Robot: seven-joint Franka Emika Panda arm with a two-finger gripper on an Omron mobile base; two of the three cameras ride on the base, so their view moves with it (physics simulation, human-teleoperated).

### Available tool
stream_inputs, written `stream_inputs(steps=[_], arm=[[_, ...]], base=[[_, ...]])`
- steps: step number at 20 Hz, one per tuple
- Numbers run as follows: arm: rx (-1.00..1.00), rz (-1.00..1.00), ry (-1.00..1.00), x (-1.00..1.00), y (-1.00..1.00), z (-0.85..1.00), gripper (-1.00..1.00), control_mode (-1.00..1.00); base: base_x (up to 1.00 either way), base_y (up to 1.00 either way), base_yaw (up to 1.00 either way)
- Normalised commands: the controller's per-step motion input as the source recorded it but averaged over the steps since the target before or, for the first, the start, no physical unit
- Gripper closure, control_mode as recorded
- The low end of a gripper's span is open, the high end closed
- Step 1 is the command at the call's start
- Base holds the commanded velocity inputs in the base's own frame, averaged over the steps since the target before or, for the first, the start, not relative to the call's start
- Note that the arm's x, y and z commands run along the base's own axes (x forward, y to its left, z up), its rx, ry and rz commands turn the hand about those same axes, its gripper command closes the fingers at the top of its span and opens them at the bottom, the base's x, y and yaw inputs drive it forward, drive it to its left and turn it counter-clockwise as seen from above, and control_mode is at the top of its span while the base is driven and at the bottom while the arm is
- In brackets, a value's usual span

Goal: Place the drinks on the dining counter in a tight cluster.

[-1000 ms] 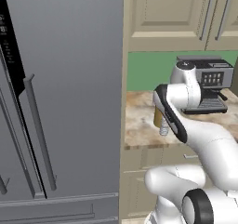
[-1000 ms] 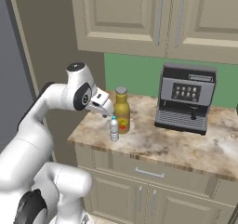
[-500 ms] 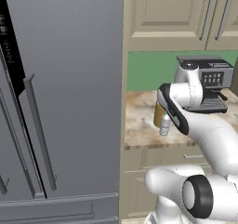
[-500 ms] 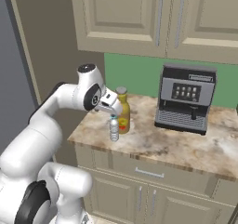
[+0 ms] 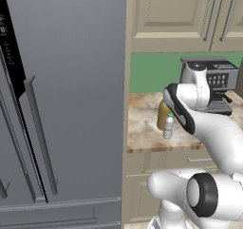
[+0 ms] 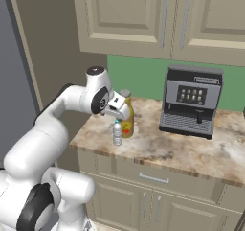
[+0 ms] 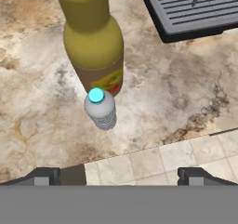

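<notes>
Two drinks, a small clear water bottle with blue cap (image 7: 100,108) and a large amber-yellow bottle (image 7: 94,46), stand close together on the short marbled desk (image 6: 191,151). The tool (image 7: 118,175), spread wide and empty, hovers above; the reach is in hand, and descent around the small bottle seems next.

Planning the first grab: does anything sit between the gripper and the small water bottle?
Nothing visible does. In the hand view the open gripper looks down on the water bottle, with bare counter between. The amber bottle stands just beyond it, very close, and the coffee machine sits well off to the side.
</notes>
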Motion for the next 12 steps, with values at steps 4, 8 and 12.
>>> stream_inputs(steps=[4,8,12], arm=[[0.12,0.05,0.00,0.00,0.00,-0.05,-1.00,-1.00],[0.09,0.03,0.00,0.00,0.00,-0.01,-1.00,-1.00],[0.00,0.00,0.00,0.09,0.00,0.00,-1.00,-1.00]], base=[[0.00,0.00,0.00],[0.00,0.00,0.00],[0.00,0.00,0.00]])
